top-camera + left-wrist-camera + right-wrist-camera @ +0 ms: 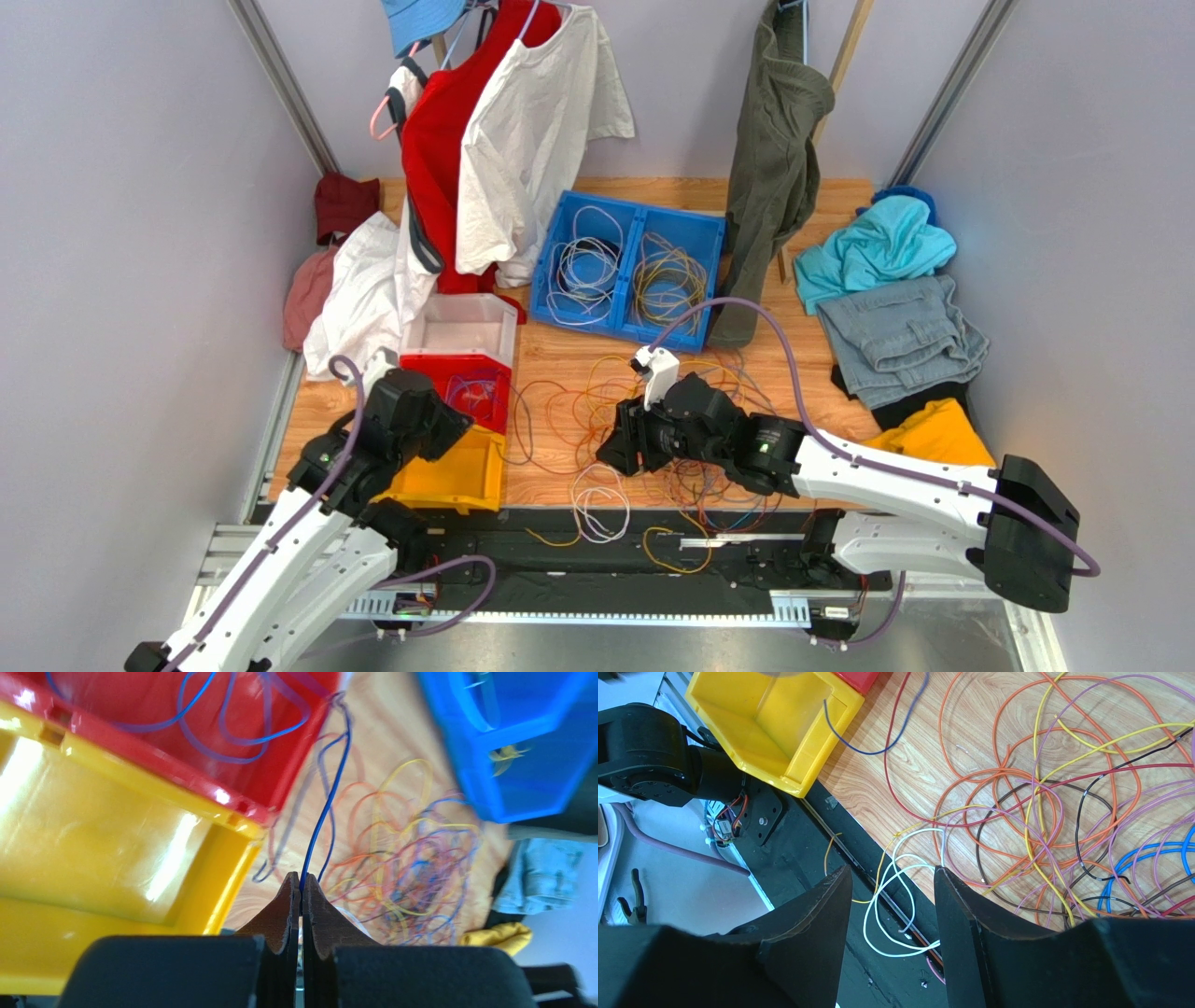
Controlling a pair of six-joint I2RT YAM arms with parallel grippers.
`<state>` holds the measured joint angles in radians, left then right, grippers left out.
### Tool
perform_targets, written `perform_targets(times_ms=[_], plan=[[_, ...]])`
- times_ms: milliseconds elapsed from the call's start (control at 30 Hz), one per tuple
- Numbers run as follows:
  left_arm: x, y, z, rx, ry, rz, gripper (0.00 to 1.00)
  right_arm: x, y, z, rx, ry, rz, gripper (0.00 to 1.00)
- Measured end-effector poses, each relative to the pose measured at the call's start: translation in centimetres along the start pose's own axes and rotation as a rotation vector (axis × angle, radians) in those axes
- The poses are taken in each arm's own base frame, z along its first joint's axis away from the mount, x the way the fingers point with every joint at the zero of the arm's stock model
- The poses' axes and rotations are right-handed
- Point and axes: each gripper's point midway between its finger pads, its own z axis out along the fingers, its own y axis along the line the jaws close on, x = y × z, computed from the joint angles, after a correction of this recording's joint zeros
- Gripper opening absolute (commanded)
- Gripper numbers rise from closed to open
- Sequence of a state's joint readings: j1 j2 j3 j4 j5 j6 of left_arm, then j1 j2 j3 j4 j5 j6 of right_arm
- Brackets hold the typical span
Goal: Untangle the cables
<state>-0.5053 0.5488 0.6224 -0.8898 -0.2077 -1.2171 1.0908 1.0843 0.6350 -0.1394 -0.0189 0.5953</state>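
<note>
A tangle of cables [582, 406] in orange, yellow, purple, red, blue and brown lies on the wooden table; it also shows in the right wrist view [1053, 812] and the left wrist view [414, 861]. My left gripper [302, 880] is shut on a thin blue cable [330, 791] that runs up over the edge of the red bin [175, 770]. In the top view the left gripper [452, 420] sits by that bin. My right gripper [892, 871] is open and empty above a white cable loop [901, 906] at the table's front edge, left of the tangle [613, 455].
A yellow bin [449, 476] stands in front of the red bin [494, 375], with a white bin [463, 329] behind. A blue two-part bin [558, 245] at the back holds coiled cables. Clothes hang and lie around the back and right. A black rail [701, 560] runs along the front edge.
</note>
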Motion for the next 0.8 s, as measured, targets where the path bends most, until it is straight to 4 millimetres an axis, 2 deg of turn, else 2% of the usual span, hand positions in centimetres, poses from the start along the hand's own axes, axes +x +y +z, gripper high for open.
perform_targets(times_ms=[100,200,333,500,700,800], plan=[[-2.7,-2.5,-2.3,0.054,-0.084,0.013,0.0,0.0,0.0,0.0,0.001,0.0,0.0,0.5],[-4.5,-3.7,-3.4,0.061,-0.142,0.025,0.0,-0.1,0.0,-0.1,0.0,-0.003,0.0,0.5],[-6.7,-4.2,-3.6,0.001,-0.212,0.064,0.0,-0.2,0.1,-0.6,-0.005,-0.009,-0.001,0.5],[-8.9,-3.5,-3.7,-0.085,-0.269,0.079,0.0,-0.6,-0.2,-1.5,0.008,-0.04,-0.001,0.5],[-11.7,-5.2,-6.3,-0.053,-0.361,0.086,0.0,-0.5,-0.7,-1.8,0.024,-0.05,-0.002,0.5],[-12.5,-5.5,-6.9,-0.048,-0.394,0.09,0.0,-0.4,-0.8,-1.8,0.028,-0.05,-0.004,0.5]])
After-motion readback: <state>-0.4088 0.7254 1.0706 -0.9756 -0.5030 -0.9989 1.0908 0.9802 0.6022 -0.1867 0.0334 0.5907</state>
